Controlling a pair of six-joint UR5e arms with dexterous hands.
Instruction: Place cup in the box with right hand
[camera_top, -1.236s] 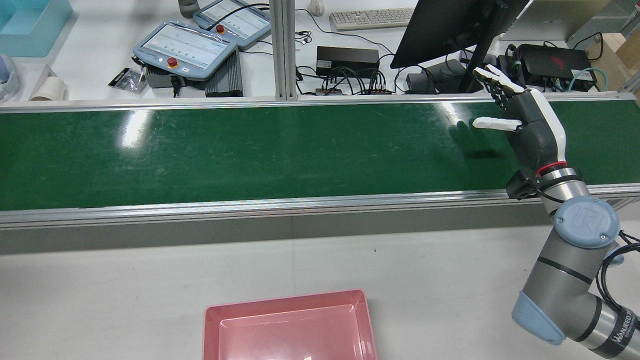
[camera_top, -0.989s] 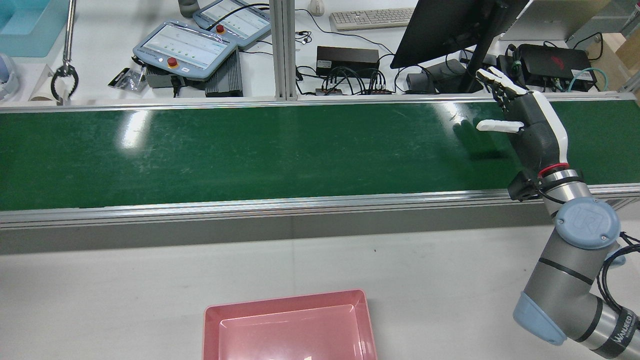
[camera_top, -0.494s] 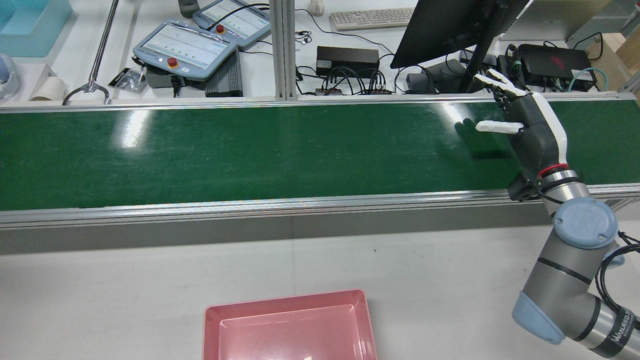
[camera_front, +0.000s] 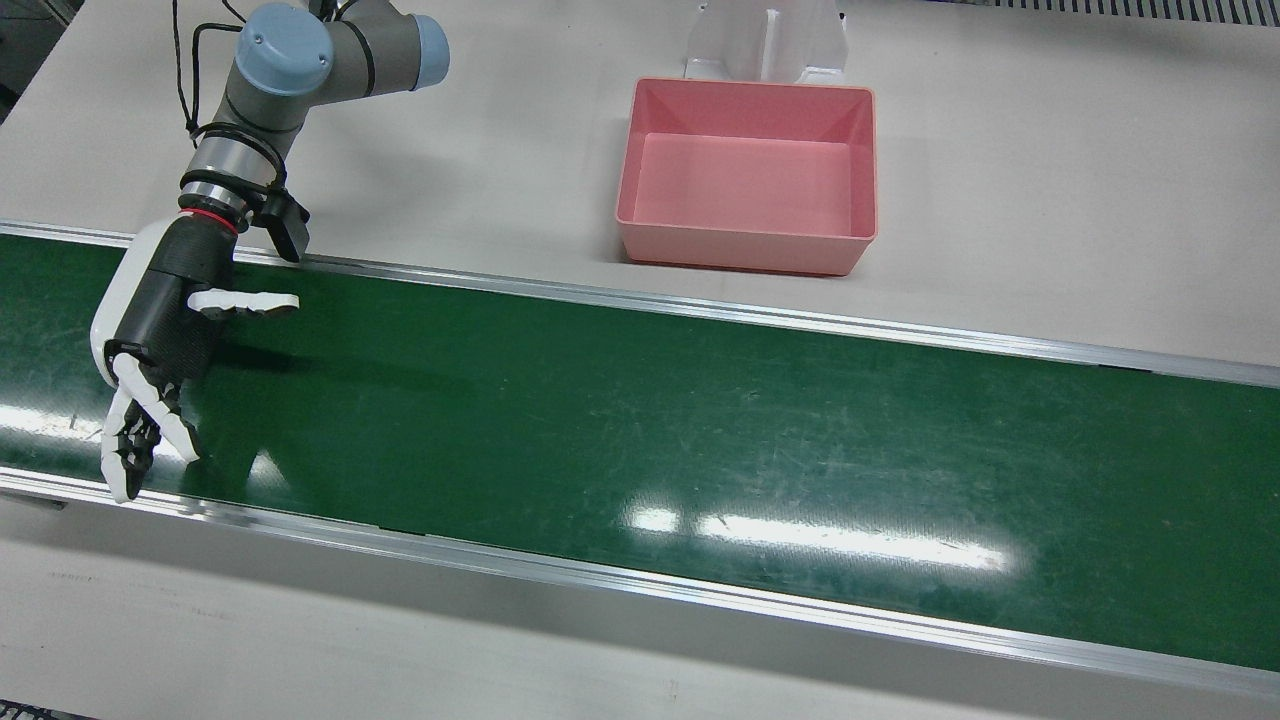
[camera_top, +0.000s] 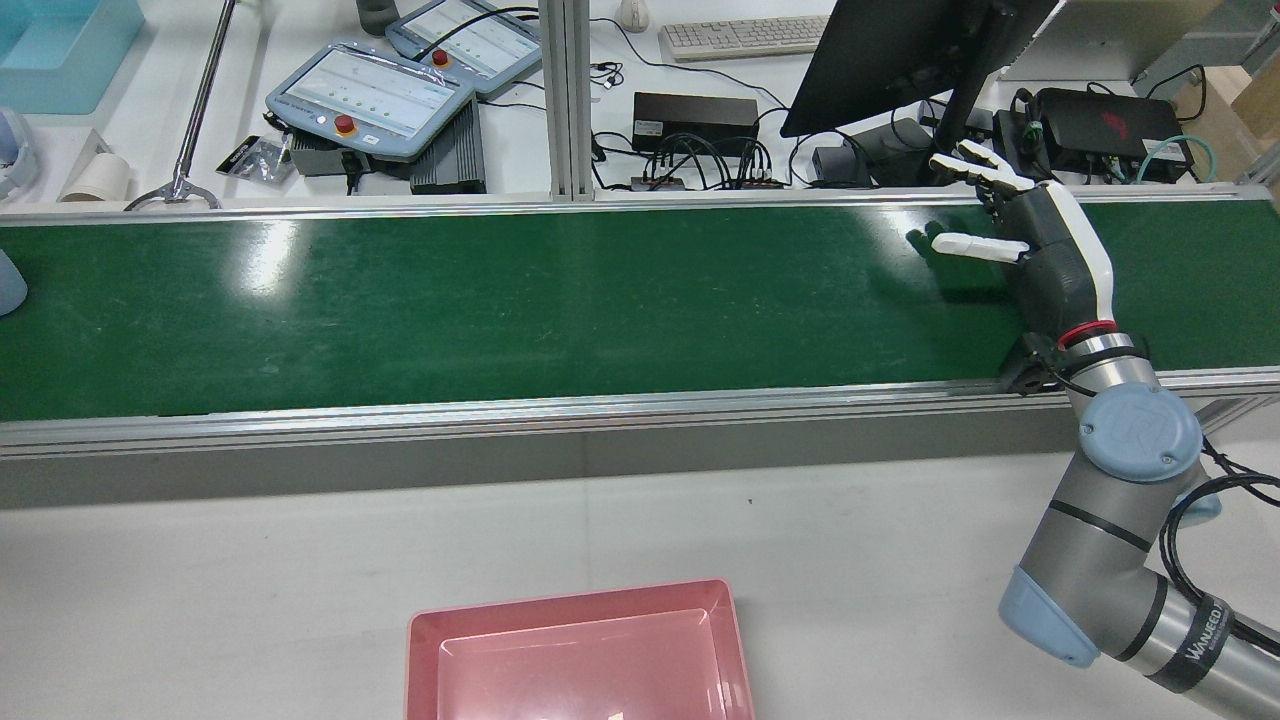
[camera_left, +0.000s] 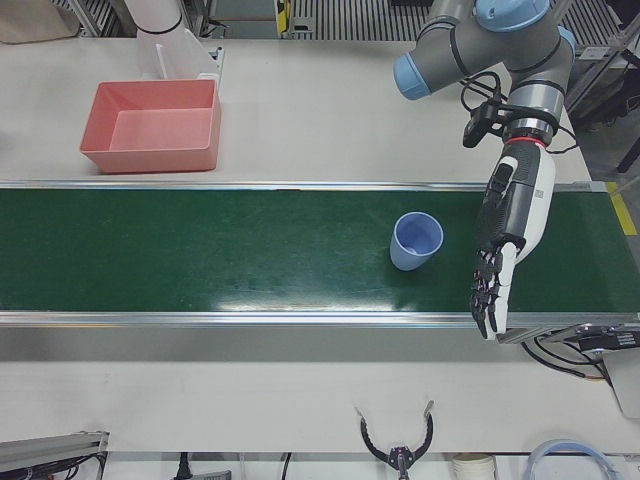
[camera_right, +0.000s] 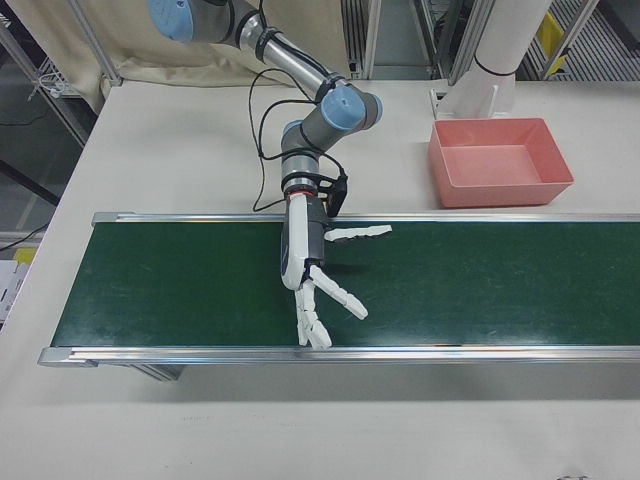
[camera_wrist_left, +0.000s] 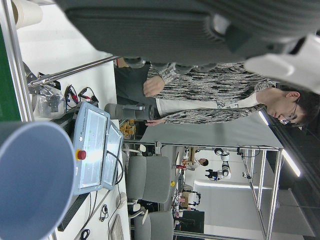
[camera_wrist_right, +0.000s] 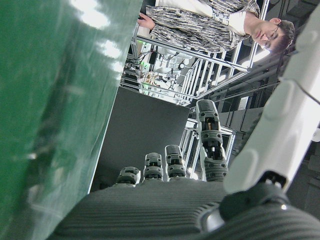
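**Cup enters the belt; right hand waits with fingers spread**

In the rear view a blue cup (camera_top: 8, 283) has just appeared at the far-left edge of the green belt (camera_top: 500, 300), where half a second ago the belt was bare; the left-front view shows it upright, mid-frame. The right hand (camera_top: 1035, 250), at the right of the frame, holds nothing and has edged slightly leftward. The left hand (camera_left: 505, 240) hangs just right of the cup, fingers apart. The pink box (camera_top: 580, 655), bottom centre, sits empty with open surface around it.
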